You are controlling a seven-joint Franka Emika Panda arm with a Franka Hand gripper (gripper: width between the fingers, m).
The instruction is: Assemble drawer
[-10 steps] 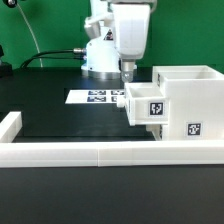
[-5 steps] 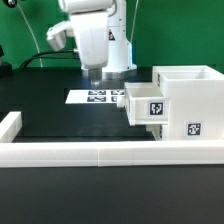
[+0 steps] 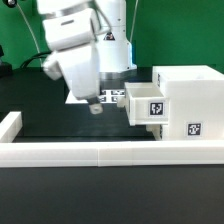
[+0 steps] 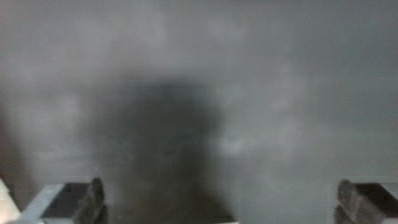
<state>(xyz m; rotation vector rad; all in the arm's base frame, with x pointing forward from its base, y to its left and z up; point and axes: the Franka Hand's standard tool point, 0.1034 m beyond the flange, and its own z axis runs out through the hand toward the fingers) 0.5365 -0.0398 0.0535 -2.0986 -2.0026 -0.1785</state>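
Observation:
The white drawer case (image 3: 186, 96) stands at the exterior view's right on the black table. One knobbed tray (image 3: 146, 104) with a square tag sticks partway out of the case towards the exterior view's left. Another tag (image 3: 194, 128) shows low on the case front. I cannot make out a second tray on its own. My gripper (image 3: 95, 106) hangs low over the table, left of the tray and apart from it. In the wrist view its fingers (image 4: 71, 200) stand wide apart with nothing between them, and my gripper (image 4: 221, 205) faces blurred dark table.
The marker board (image 3: 113, 97) lies behind the gripper, partly hidden by it. A low white rail (image 3: 100, 151) edges the table's front and left. The robot base (image 3: 115, 50) stands at the back, with cables to its left.
The arm has swung from beside the tray towards the exterior view's left and come lower and nearer the camera. The case and tray have not moved.

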